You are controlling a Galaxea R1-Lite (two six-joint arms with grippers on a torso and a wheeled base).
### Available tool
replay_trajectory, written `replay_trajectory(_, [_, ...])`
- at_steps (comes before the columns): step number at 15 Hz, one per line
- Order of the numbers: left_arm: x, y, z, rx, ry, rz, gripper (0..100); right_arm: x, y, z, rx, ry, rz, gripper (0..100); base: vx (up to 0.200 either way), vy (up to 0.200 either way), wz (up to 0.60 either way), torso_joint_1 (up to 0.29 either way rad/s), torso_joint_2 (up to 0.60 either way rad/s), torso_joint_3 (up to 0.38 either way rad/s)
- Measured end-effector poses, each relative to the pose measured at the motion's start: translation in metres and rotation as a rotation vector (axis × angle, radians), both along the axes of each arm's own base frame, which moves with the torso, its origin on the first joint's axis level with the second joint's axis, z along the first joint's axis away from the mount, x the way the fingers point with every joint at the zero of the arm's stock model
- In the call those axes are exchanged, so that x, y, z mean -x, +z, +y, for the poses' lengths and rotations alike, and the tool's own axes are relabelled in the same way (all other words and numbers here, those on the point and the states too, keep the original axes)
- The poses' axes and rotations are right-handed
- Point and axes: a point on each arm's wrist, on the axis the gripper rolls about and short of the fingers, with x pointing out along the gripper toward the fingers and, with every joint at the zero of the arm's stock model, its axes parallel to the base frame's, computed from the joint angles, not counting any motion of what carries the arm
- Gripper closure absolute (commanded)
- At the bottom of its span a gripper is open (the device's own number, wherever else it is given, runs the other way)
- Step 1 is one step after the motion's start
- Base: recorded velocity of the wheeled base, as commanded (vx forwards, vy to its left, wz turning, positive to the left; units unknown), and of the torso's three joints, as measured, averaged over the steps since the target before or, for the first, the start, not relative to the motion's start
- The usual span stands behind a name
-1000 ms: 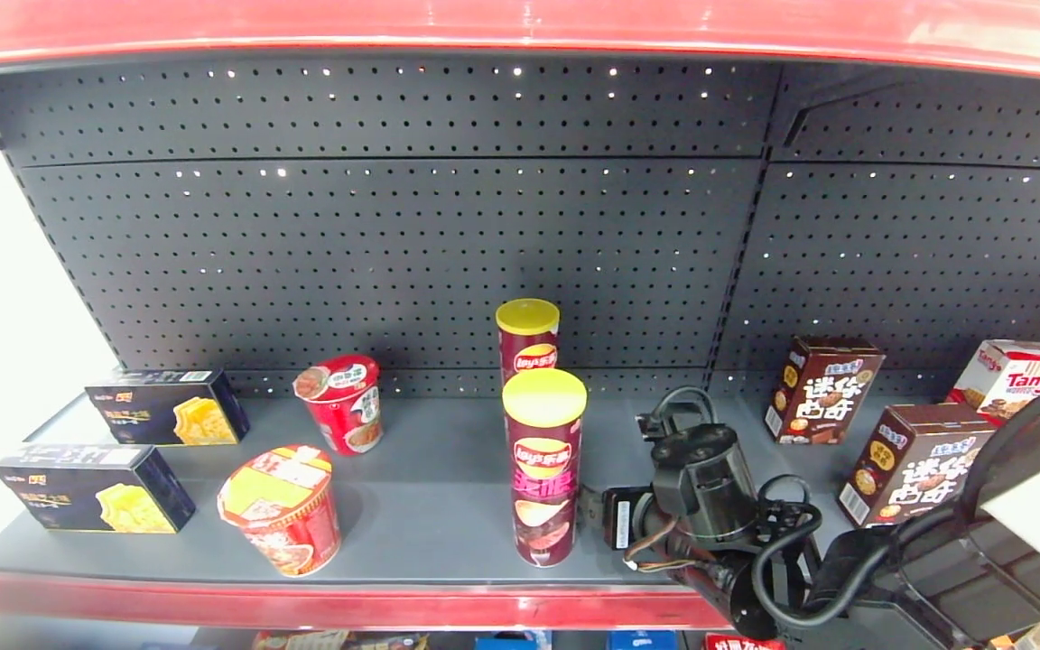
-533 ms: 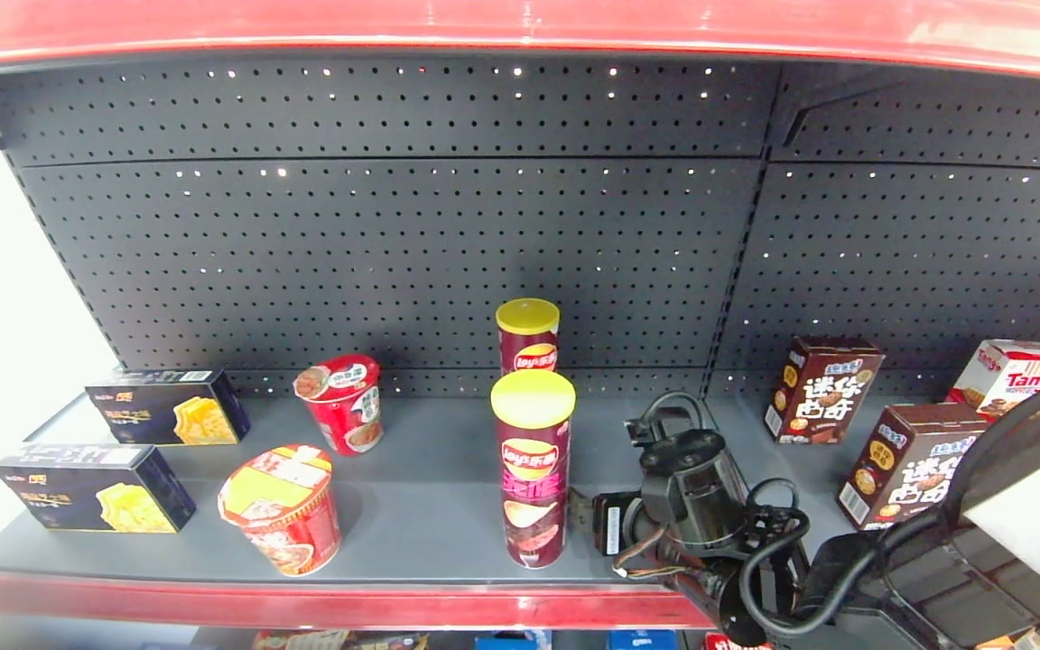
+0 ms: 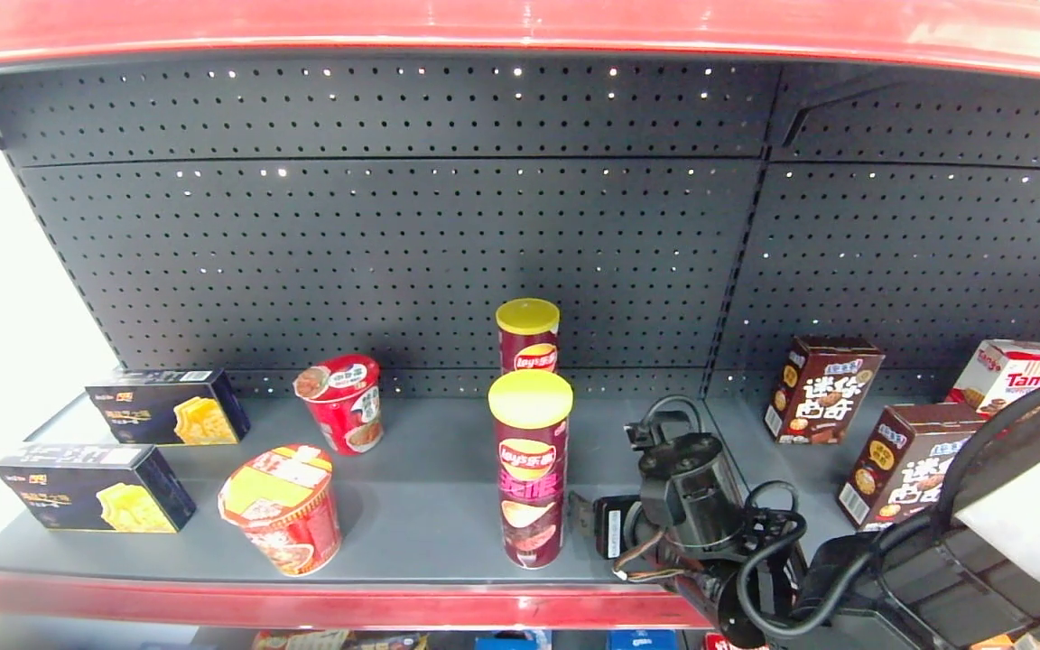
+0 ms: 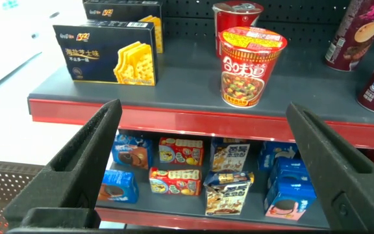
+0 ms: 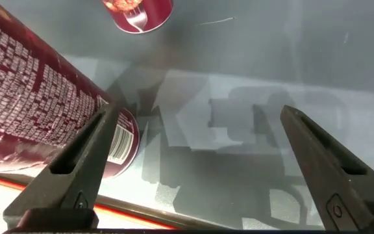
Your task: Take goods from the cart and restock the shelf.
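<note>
While the left gripper (image 4: 203, 162) hangs open out in front of the shelf (image 3: 430, 515), the chip can (image 3: 531, 469) stands upright near its front edge, long axis vertical, at about nine o'clock from the open right gripper (image 5: 200, 172), the nearer arm, just beside it.

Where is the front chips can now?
The front chips can stands upright at the front of the shelf in the head view, before the rear can, with the right gripper at its right.
</note>
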Motion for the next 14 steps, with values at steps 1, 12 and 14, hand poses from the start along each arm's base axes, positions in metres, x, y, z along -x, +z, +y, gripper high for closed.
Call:
replay_trajectory(1, [0.0, 0.0, 0.0, 0.0, 0.0, 0.0, 0, -0.0015, 0.0, -0.0015, 0.004, -0.008, -0.002, 0, 0.0, 0.0, 0.0, 0.0, 0.0, 0.0])
replay_trajectory(12, [0.0, 0.0001, 0.0, 0.0, 0.0, 0.0, 0, -0.0016, -0.0016, -0.0009, 0.007, -0.008, 0.0, 0, 0.0, 0.0, 0.0, 0.0, 0.0, 0.0])
replay_trajectory(14, [0.0, 0.0001, 0.0, 0.0, 0.0, 0.0, 0, -0.0001, -0.0016, 0.0008, 0.007, -0.001, 0.0, 0, 0.0, 0.0, 0.0, 0.0, 0.0, 0.0])
